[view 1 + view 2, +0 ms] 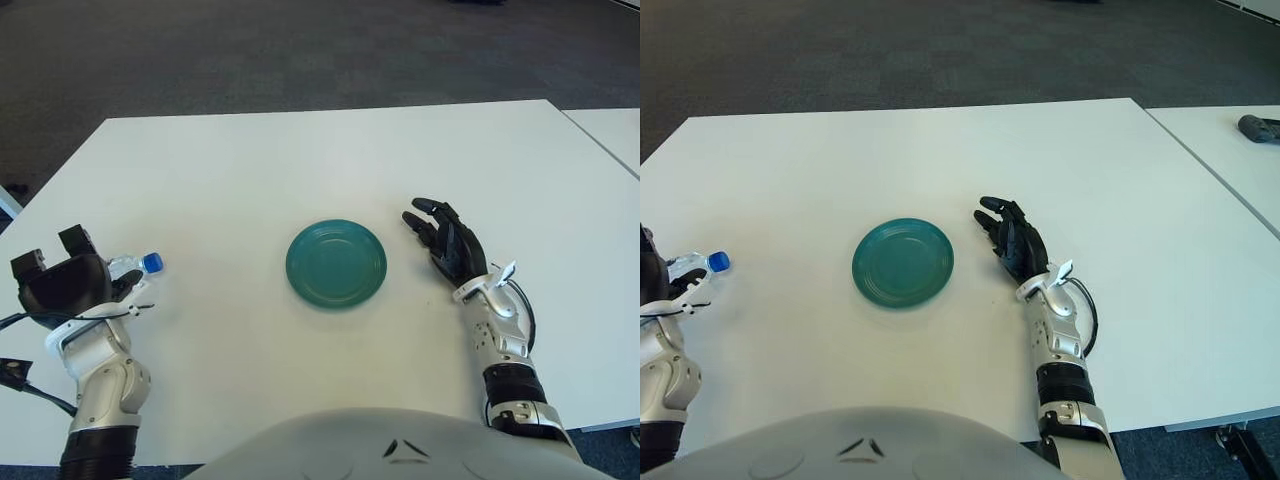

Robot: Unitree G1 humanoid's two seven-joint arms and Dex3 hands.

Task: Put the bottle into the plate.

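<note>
Blue-capped clear bottle (132, 266) lies well left of teal plate (336, 263).

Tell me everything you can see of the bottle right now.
The bottle is small, of clear plastic, with a blue cap, lying on its side on the white table near its left edge, well left of the teal plate. The cap end points right, toward the plate. Only the neck, cap and part of the body show; the rest is hidden behind the left robot hand, which is right against it. The fingers do not grip it. Its contents cannot be made out.
</note>
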